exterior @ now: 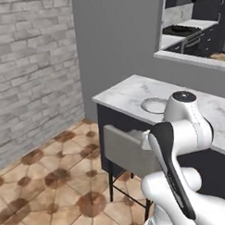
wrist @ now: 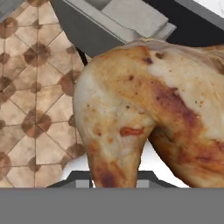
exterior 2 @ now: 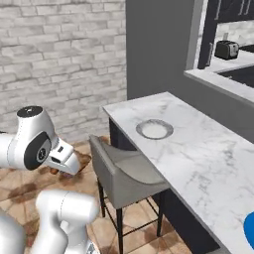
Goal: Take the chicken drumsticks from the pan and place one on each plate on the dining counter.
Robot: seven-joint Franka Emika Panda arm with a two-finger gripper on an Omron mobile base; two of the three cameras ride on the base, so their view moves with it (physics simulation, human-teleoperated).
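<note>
From the left the pale plate (exterior: pixel 154 104) waits on the marble counter (exterior: pixel 127 93), from the right the blue plate (exterior 2: pixel 249 229) peeks in, and up close the gripper (wrist: pixel 114 178) clamps a drumstick (wrist: pixel 148 113) beside the stool (wrist: pixel 118 19), where a jolt could drop it.

Long white grey-veined marble dining counter (exterior 2: pixel 198 154) on a dark base, running along the grey wall. Pale white-grey rimmed plate (exterior 2: pixel 155 129) lying flat on its far end, close to the front edge. Bright blue plate (exterior 2: pixel 249 229) nearer on the same top, cut by the frame edge, well apart from the pale one.
</note>
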